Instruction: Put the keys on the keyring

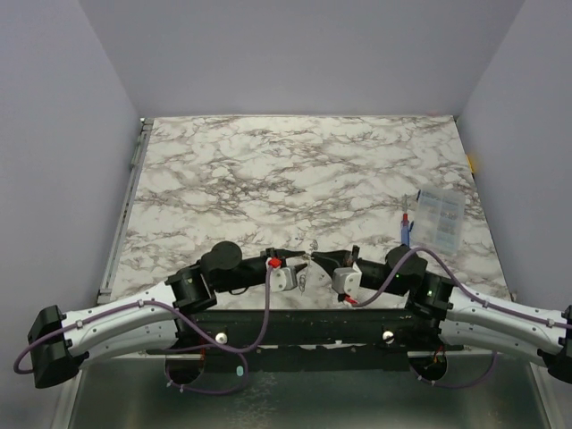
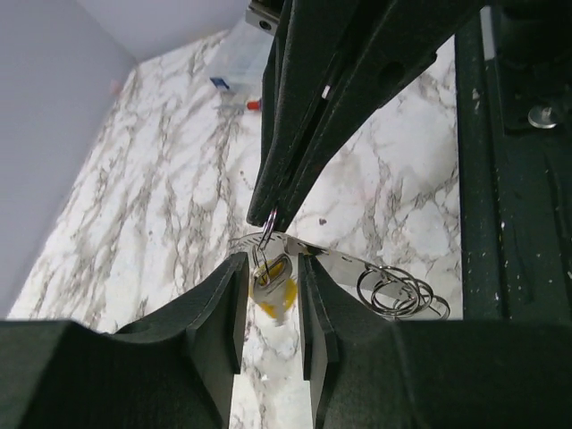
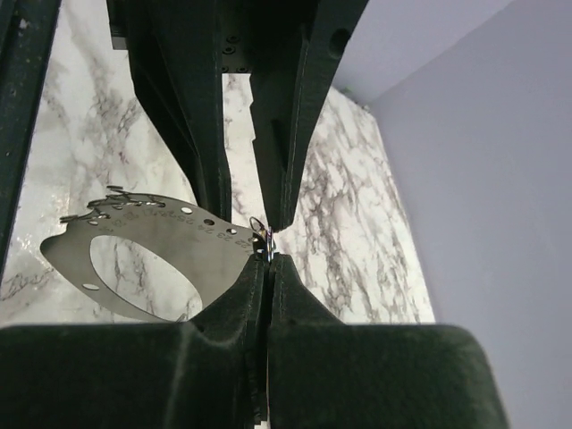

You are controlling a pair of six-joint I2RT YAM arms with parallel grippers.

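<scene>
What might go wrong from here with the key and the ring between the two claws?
The right claw pinches the keyring only at its very fingertips, so the thin wire may slip or twist.
The left claw stands open around the brass key; if the key is not fully threaded, it may drop.
The grey disc lies close beside both claws and may get knocked.

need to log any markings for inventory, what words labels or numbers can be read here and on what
No text can be read in any view.
silvery metal plate: tiny engraved marks beside its rim holes, too small to read.
clear plastic box: blue patches, perhaps labels, too blurred to read.
</scene>
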